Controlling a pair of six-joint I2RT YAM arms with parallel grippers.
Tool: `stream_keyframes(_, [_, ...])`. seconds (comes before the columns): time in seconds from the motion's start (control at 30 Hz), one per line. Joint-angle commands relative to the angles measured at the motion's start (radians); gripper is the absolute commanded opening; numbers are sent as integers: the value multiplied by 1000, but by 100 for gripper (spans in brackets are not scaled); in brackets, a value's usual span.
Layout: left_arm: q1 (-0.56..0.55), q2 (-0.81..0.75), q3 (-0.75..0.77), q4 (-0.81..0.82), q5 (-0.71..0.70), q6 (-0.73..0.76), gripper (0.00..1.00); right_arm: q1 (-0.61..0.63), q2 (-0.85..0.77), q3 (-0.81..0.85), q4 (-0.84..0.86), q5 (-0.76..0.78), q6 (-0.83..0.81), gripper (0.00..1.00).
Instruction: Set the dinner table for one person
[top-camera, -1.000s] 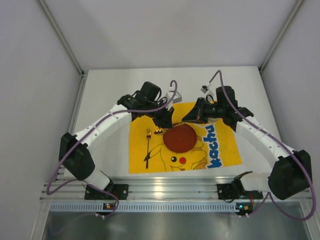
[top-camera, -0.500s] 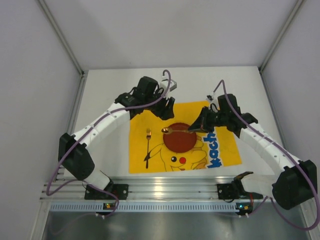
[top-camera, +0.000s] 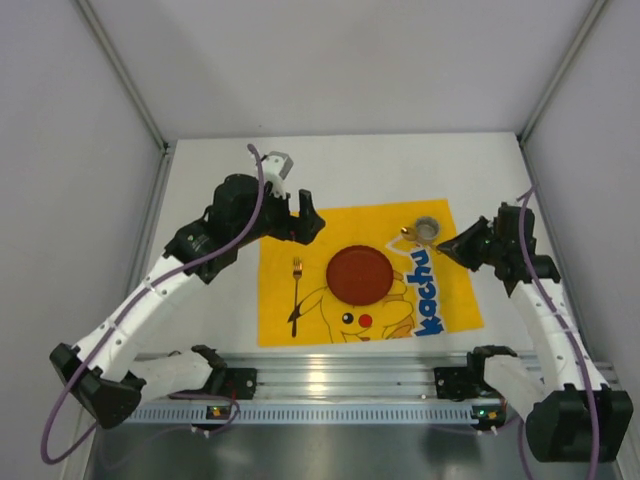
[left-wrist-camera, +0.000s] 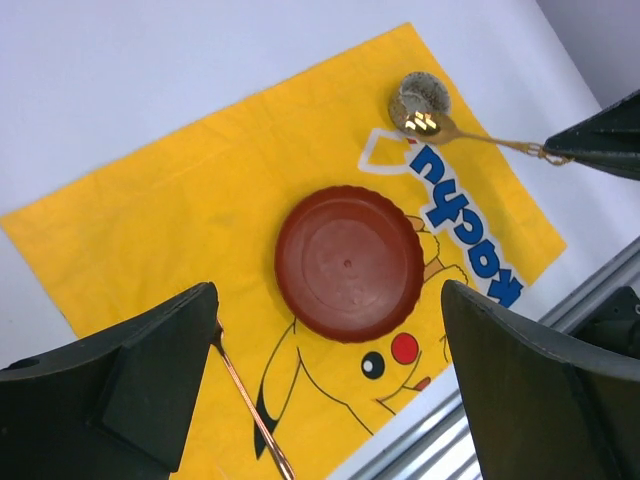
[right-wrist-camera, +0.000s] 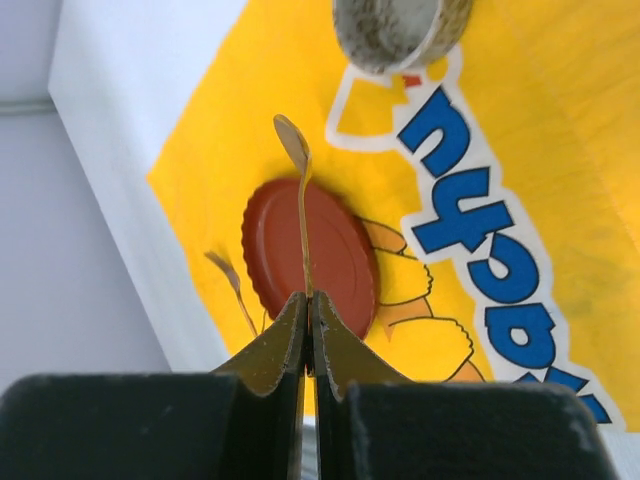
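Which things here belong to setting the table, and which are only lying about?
Belong: dinner table, yellow mat, red plate, fork, cup, spoon held in the right gripper.
Only there: aluminium rail, purple cables.

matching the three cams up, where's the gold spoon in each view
top external: the spoon is right of centre, just right of the red plate and below the cup.
left wrist: spoon at upper right, its handle running to the right gripper.
right wrist: spoon at centre, rising from the shut fingers.
shared landmark: the red plate.
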Motion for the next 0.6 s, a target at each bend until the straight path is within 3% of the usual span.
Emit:
stream_keyframes(0.0, [-14,-75,-58,-12,-25,-130,99,-34,-41,3,-5,114,60,0])
stream_keyframes(0.1, [-19,-159,-83,-78,-22,-164,98,-39,-90,-27,-10,191,102,0])
stream_keyframes(0.37, [-17,-354,-81,-212,-33,-253,99,-36,-176,-136,-76,206,152,0])
stream_keyframes(0.57, [-17,-412,-63,-249,-22,-253,98,-28,-248,-161,-136,231,181,0])
